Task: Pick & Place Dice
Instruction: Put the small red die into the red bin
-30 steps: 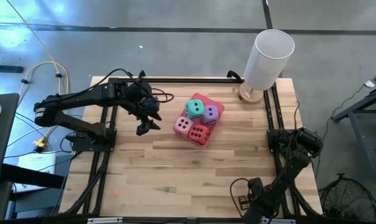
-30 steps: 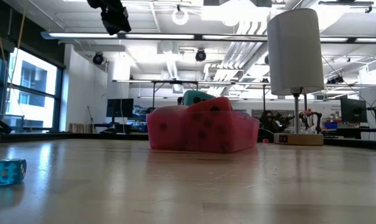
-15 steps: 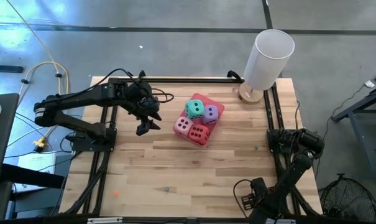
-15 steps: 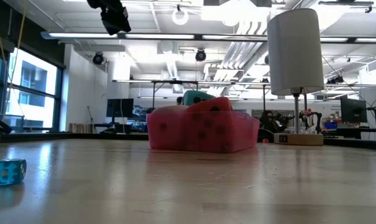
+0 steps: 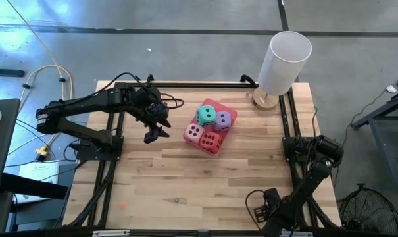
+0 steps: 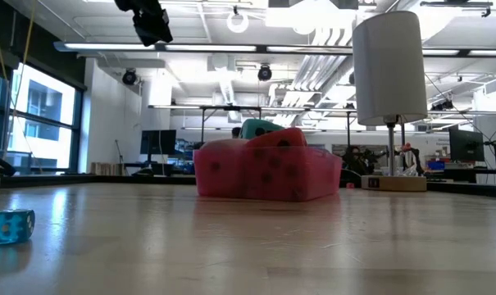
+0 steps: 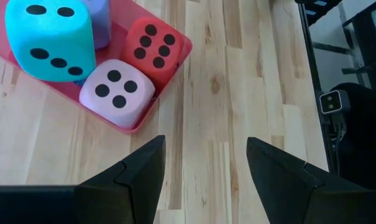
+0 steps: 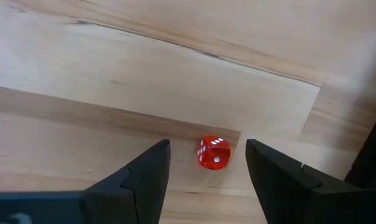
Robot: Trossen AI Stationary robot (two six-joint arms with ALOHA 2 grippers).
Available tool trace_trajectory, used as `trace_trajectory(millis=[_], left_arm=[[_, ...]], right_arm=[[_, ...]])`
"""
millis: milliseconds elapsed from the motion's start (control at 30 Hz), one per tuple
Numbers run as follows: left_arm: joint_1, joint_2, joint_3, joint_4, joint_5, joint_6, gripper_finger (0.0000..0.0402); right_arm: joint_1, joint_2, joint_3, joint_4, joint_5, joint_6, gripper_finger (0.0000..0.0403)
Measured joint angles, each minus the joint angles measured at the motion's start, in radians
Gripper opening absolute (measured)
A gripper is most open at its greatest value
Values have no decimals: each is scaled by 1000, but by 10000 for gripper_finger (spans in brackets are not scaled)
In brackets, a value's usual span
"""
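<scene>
A wooden table (image 5: pixel 185 178) seen from above, with a dark robot arm at each side. Just above the frame's centre sits a pink tray (image 5: pixel 220 112) holding four dice packed together: teal die (image 5: pixel 206 115), purple die (image 5: pixel 223 120), pink die (image 5: pixel 194 133) and red die (image 5: pixel 211 140). The pink and red dice sit on the side of the tray nearer the bottom of the frame.

The left end effector (image 5: pixel 152 135) hangs left of centre, near the tray but apart from it. In its wrist view its two dark fingers (image 7: pixel 138 180) are spread with only bare table between them, holding nothing.

The right arm is folded at the lower right edge of the table. Its end effector (image 8: pixel 203 177) has its fingers spread over the wood, with a tiny red die (image 8: pixel 212 153) lying on the table between and beyond the tips, not gripped.

A white cylinder lamp (image 5: pixel 284 62) stands at the table's upper right corner. In the low view a small blue die (image 6: pixel 10 225) lies at the lower left.
</scene>
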Motion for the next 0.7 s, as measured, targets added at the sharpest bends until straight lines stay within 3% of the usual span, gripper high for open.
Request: trace_trajectory(millis=[233,567,700], left_arm=[[0,0,0,0,0,26,218],[0,0,0,0,0,55,218],[0,0,0,1,0,139,218]], right_arm=[[11,1,-1,21,-12,22,162],[-5,3,-2,49,-38,0,38],[-45,3,0,59,-43,-47,33]])
